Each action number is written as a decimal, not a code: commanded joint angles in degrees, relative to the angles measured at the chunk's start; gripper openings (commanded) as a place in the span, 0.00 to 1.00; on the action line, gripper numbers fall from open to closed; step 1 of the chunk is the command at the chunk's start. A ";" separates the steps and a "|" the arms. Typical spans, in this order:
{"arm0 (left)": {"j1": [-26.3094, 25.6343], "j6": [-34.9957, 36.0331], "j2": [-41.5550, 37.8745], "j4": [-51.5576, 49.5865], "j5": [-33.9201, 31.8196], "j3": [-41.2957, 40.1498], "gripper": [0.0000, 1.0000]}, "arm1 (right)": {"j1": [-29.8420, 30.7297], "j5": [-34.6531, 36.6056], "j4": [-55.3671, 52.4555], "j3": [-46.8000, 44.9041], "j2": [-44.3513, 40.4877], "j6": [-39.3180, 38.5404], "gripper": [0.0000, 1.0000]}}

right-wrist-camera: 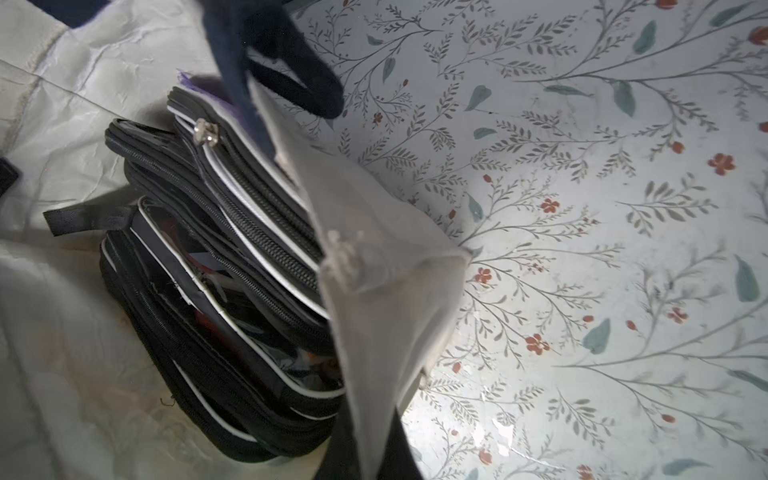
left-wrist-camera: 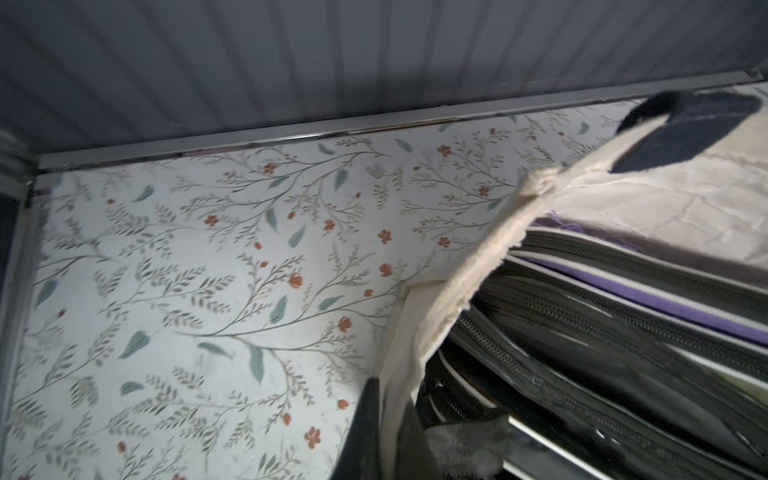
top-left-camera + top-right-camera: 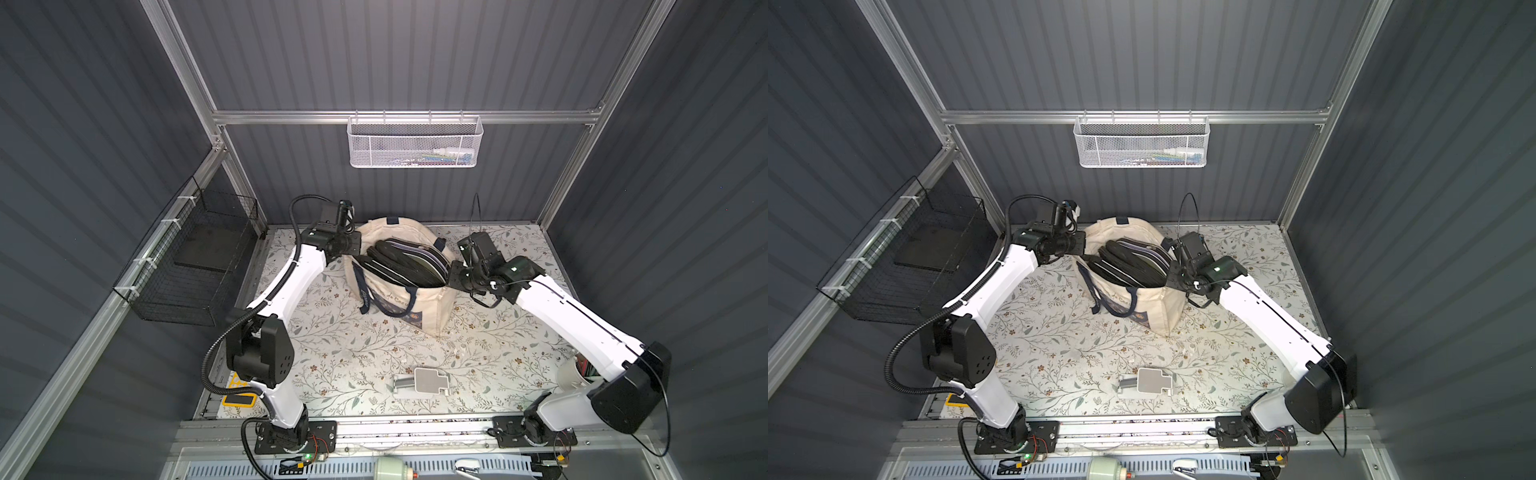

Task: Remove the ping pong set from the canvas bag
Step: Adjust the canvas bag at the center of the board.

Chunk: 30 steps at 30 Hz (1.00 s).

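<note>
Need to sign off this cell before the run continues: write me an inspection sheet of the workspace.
Surface: floral-patterned tabletop, scuffed in spots.
Job's things: cream canvas bag with navy strap handles stands open towards the back; black zippered ping pong cases with white piping inside it.
Clutter: flat grey plastic piece near the front edge.
Grippers: left gripper and right gripper each shut on the bag's rim, on opposite sides.
Cables: black corrugated conduit along the left arm; thin black cable looping above the right wrist.
Surroundings: white mesh basket on the back rail; black wire basket on a side wall; dark ribbed panels.

Grey ribbed walls point(image 3: 415, 54), aluminium frame point(image 3: 178, 54), floral tabletop point(image 3: 353, 345); white mesh basket point(image 3: 415, 143) on rear rail point(image 3: 282, 117), black wire basket point(image 3: 195, 266) left.
</note>
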 commanded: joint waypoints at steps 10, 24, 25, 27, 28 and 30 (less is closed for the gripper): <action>9.59 -2.75 -2.82 2.68 -8.47 -1.72 0.00 | 4.64 -3.67 4.27 15.30 16.20 -6.81 0.00; 9.27 -6.06 -10.80 19.18 2.29 -21.31 0.00 | 6.69 2.53 10.10 7.38 2.31 -20.10 0.99; 9.11 -6.21 -11.19 20.24 2.78 -22.53 0.00 | 6.85 1.89 10.89 7.61 1.66 -21.81 0.99; 8.61 -6.15 -11.61 21.82 3.03 -24.27 0.00 | 7.28 -1.32 12.39 8.24 1.32 -26.24 0.99; 8.52 -6.24 -11.81 22.48 2.85 -24.96 0.00 | 7.50 -2.62 12.40 9.15 1.85 -28.27 0.99; 8.47 -6.53 -12.35 23.65 2.75 -26.37 0.00 | 8.26 -5.62 11.38 12.26 3.90 -31.60 0.99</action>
